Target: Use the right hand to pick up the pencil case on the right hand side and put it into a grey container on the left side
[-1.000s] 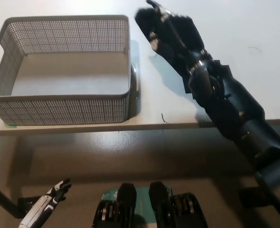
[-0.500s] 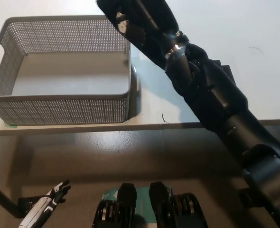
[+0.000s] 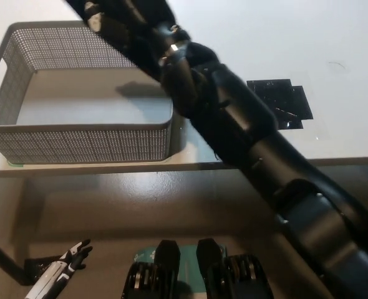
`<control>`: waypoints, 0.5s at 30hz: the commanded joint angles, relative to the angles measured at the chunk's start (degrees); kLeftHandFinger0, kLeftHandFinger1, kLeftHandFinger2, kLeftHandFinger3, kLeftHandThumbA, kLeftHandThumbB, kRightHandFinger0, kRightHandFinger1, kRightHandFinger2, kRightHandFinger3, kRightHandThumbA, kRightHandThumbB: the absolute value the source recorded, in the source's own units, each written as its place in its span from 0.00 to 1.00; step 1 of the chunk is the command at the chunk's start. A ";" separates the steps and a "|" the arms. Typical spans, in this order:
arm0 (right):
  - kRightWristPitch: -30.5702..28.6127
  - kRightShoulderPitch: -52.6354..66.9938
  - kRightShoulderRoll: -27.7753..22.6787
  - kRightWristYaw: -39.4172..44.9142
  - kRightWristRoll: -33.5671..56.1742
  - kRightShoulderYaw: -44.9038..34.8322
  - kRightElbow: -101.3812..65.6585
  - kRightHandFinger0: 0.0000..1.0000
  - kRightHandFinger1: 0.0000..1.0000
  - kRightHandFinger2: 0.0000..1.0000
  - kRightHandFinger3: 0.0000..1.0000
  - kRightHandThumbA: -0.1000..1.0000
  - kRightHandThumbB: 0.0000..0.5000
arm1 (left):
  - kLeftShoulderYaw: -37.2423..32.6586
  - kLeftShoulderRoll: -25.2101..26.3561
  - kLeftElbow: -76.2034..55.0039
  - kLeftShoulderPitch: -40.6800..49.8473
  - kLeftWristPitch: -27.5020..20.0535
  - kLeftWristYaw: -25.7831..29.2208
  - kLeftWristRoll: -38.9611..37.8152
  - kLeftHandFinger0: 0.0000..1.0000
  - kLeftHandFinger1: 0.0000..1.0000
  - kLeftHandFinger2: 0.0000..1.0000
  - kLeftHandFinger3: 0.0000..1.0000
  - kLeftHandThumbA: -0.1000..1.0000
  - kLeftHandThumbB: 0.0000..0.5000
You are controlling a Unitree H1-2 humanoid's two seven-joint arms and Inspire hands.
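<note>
L hand [image 3: 56,275], white w/ dark fingertips, hangs low at bottom-left, below the table edge, fingers loosely spread and grasping nothing. R arm [image 3: 265,156], black, comes in from bottom-right and runs diagonally up-left, crossing the front edge of the white table [image 3: 246,25] and passing over the back-right corner of the grey container [image 3: 78,143]. Just beside the arm on its right, a flat black patch [image 3: 277,103] lies on the tabletop. The container is a perforated grey basket at table's left, upright, w/ a handle slot in its left wall; its pale floor shows a dark shadow near the middle-right. R hand [image 3: 106,15] sits furthest out, above the container's back-right part and partly cut by the top edge of the view. Its state can't be told: black on black, blurred. Pencil case can't be picked out separately; anything the hand carries merges w/ the dark mass there.
</note>
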 commanded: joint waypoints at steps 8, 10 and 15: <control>-1.70 -8.63 5.18 -4.41 -1.37 0.84 6.07 0.00 0.10 0.59 0.55 0.00 0.38 | -0.28 1.71 -3.08 0.01 0.00 -2.70 -1.40 0.98 1.00 1.00 1.00 0.99 0.74; -2.08 -9.34 5.57 -5.12 -1.44 0.96 7.84 0.00 0.25 0.76 0.77 0.00 0.37 | -0.44 1.74 -3.20 -0.23 0.23 -3.05 -1.37 0.98 1.00 1.00 1.00 1.00 0.74; -3.28 -10.22 6.82 -8.32 -1.52 1.45 15.11 0.00 0.31 0.77 0.79 0.00 0.38 | -0.90 2.03 -3.61 -0.47 -1.13 -2.65 -0.09 0.96 1.00 1.00 1.00 0.99 0.64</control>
